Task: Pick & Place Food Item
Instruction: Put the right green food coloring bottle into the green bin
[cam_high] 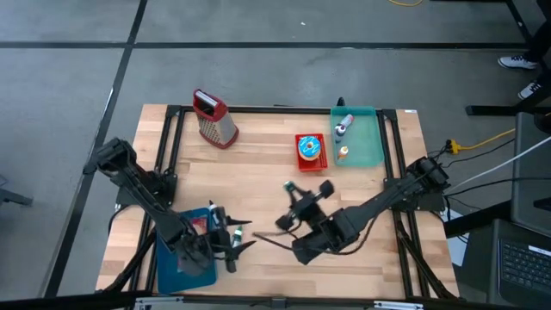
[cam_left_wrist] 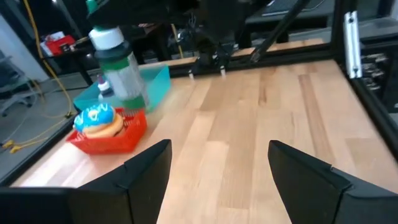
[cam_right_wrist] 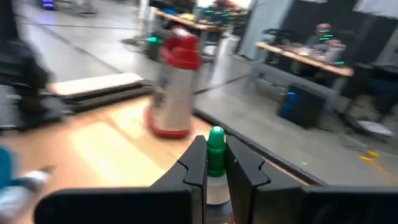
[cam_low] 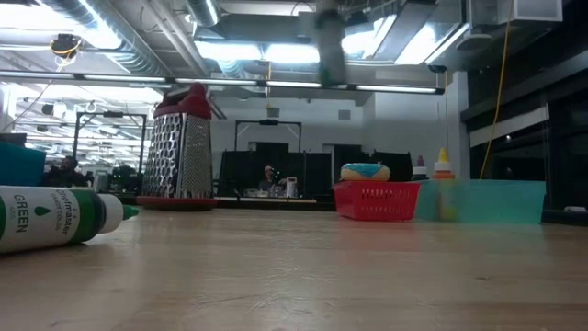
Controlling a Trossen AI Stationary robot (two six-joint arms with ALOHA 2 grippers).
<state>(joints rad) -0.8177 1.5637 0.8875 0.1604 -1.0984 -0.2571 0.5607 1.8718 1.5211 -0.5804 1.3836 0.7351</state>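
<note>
Red basket (cam_high: pixel 311 150) holding a frosted donut (cam_high: pixel 309 147); teal tray (cam_high: pixel 365 142) beside it with two small bottles. Left gripper (cam_left_wrist: pixel 219 167) spread wide, empty, just right of the blue bin (cam_high: pixel 183 260). Right gripper (cam_right_wrist: pixel 216 163) clamped on a green-capped bottle (cam_right_wrist: pixel 216 163) mid-table.

Two arms work at one desk (cam_high: pixel 258 164), each with one gripper: the left gripper (cam_left_wrist: pixel 217 174) and the right gripper (cam_right_wrist: pixel 216 171).

There are five bottles. Two are green: the upright bottle (cam_right_wrist: pixel 216 146) and the lying bottle (cam_low: pixel 55 216). Two are small: the pale bottle (cam_high: pixel 342 127) and the orange bottle (cam_high: pixel 343 153). One has a black tip.

There is one grater (cam_high: pixel 213 120), one red basket (cam_high: pixel 311 160), one doughnut (cam_high: pixel 309 147), one teal tray (cam_high: pixel 368 138) and one blue tray (cam_high: pixel 181 267).
</note>
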